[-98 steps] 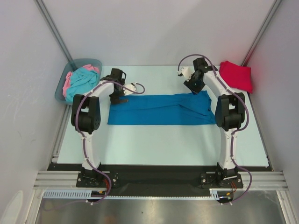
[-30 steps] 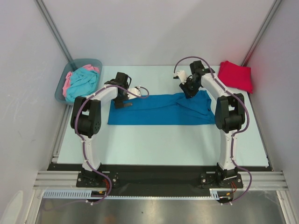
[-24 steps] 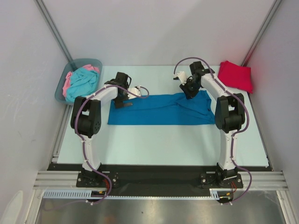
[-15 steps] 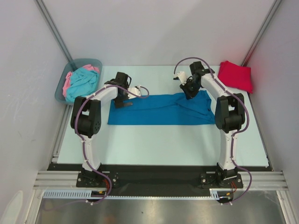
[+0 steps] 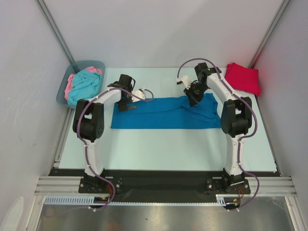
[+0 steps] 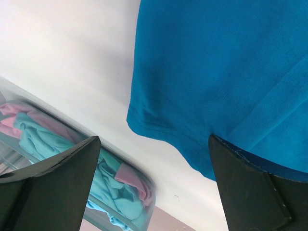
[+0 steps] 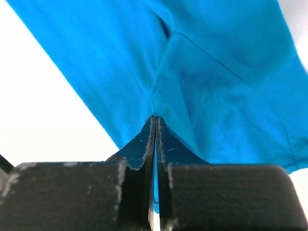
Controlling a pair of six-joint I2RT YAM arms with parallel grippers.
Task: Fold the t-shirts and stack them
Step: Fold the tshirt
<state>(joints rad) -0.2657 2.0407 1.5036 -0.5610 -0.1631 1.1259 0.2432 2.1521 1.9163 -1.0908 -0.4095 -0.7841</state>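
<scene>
The blue t-shirt [image 5: 163, 113] lies as a long flat band across the middle of the pale table [image 5: 168, 149], and we see bare table between it and the arm bases. At its far left corner, the left gripper [image 6: 154, 139] hangs with its jaws spread wide and nothing between them; one finger is over the cloth and the other over the table. At the far edge towards the shirt's right end, the right gripper [image 7: 155, 118] has its fingers pressed together, and we see the blue cloth pucker where the tips pinch it. Farther back on the left, the grey-blue bin [image 5: 91, 63] holds a turquoise t-shirt [image 5: 84, 84] and a pink t-shirt [image 5: 70, 83]. A red t-shirt [image 5: 244, 77] lies in the far right corner.
</scene>
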